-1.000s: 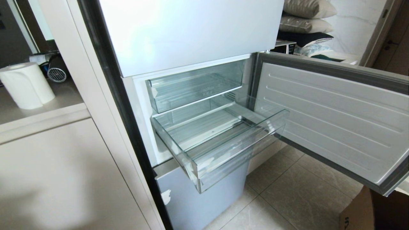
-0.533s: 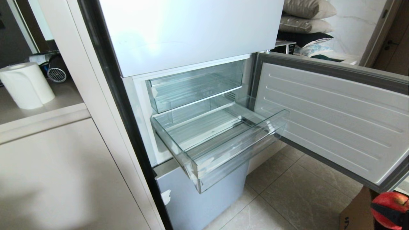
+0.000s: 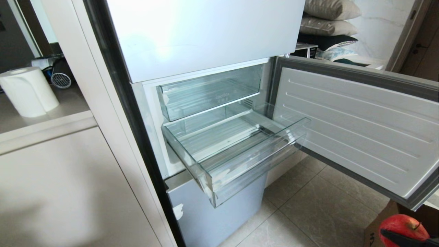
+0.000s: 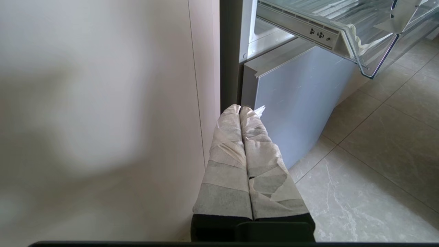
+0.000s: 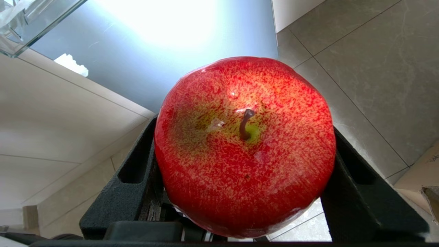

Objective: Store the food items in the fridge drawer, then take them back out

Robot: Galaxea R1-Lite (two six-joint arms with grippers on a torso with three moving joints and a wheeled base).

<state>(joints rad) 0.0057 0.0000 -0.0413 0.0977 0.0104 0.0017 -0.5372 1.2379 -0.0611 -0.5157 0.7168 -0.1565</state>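
Low, red apple point(image 5: 245, 147) in right gripper point(image 5: 245, 178), open fridge door point(image 3: 356, 127) overhead

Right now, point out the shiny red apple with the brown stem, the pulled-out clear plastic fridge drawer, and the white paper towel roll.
red apple point(image 5: 245, 147): right wrist view, its top near the stem.
clear plastic fridge drawer point(image 3: 253, 164): head view, front lip.
white paper towel roll point(image 3: 29, 92): head view, its side.

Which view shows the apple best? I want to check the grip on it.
The right wrist view: the apple fills it, stem up, clamped between the right hand's black fingers. The head view catches only its top at the bottom right corner. The left wrist view misses it.
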